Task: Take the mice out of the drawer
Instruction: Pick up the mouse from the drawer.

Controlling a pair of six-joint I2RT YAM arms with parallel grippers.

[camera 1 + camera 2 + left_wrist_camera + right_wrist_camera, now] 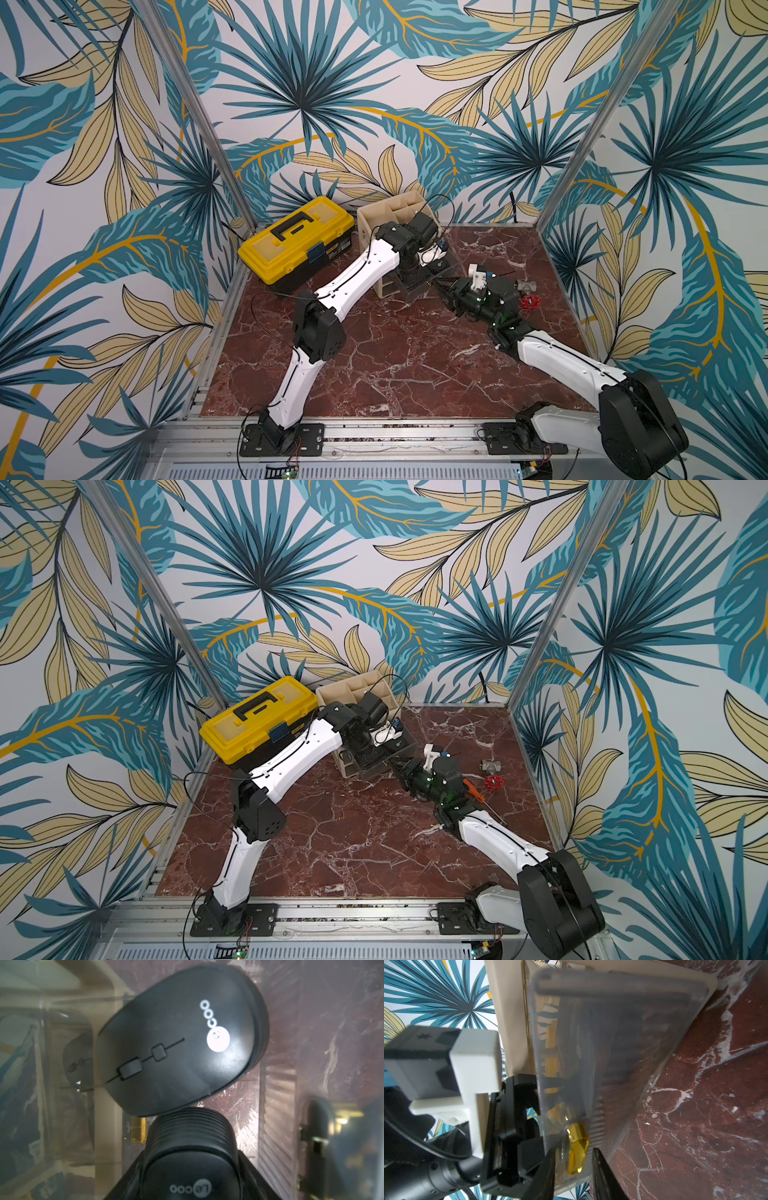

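Note:
The clear drawer stands pulled out of a beige organizer. Two dark grey mice show in the left wrist view. One mouse lies flat on the drawer floor, and the other mouse sits between the jaws of my left gripper, which is shut on it. In both top views the left gripper reaches down into the drawer. My right gripper is at the drawer front. Its fingers stand apart on either side of the amber handle, with a gap on each side.
A yellow toolbox stands left of the organizer. A red valve wheel and a metal fitting lie to the right of my right wrist, with an orange-handled screwdriver beside it. The floor is red marble.

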